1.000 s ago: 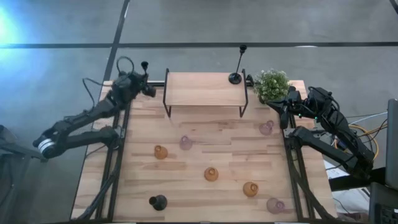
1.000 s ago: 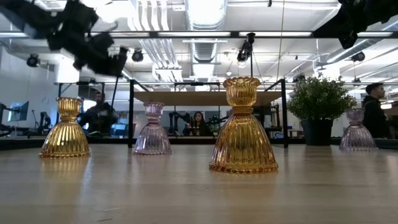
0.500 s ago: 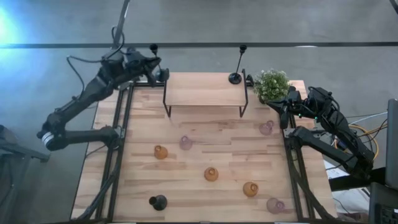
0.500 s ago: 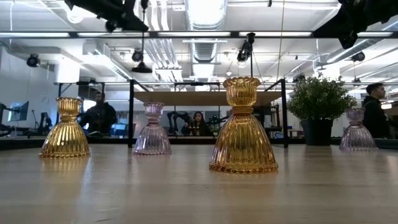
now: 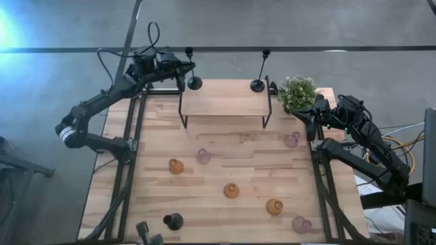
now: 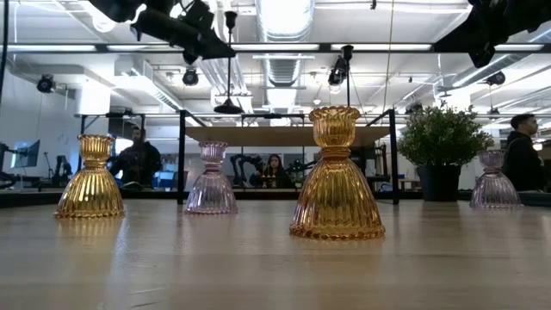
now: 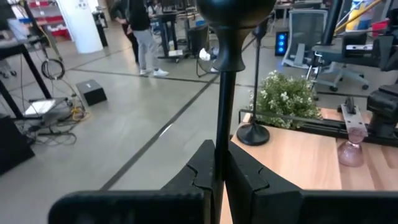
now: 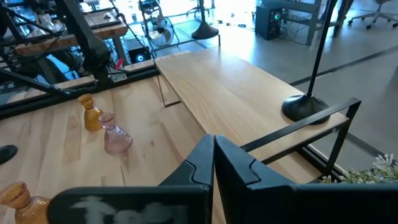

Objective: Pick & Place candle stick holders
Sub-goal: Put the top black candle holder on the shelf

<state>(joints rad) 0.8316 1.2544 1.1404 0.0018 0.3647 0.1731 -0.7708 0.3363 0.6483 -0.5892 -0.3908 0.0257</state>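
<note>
Near edge of the bench (image 5: 153, 163): a black candle holder (image 5: 173, 220) lying low at the left front corner, a pink glass holder (image 5: 300, 224) at the right front, and an amber glass holder (image 5: 274, 206) just beside that one.

Mid bench: another amber holder (image 5: 231, 190) near the centre, a third amber holder (image 5: 176, 165) to its left, and a second pink holder (image 5: 203, 156) just ahead of the shelf legs. A third pink holder (image 5: 291, 140) sits toward the right edge.

Right claw (image 5: 312, 120) hangs over the right side near that third pink one, fingers fully together, holding nothing.

Far end: wooden shelf (image 5: 225, 97) with black legs. A tall black stem holder (image 5: 259, 80) stands on its right rear corner, and the green plant (image 5: 297, 92) is just to the right of the shelf.

Left claw (image 5: 178, 72) is at the shelf's left rear corner, clamped on the thin stem of the carried black stem holder (image 5: 193, 80), whose base hangs above the shelf top, upright.
</note>
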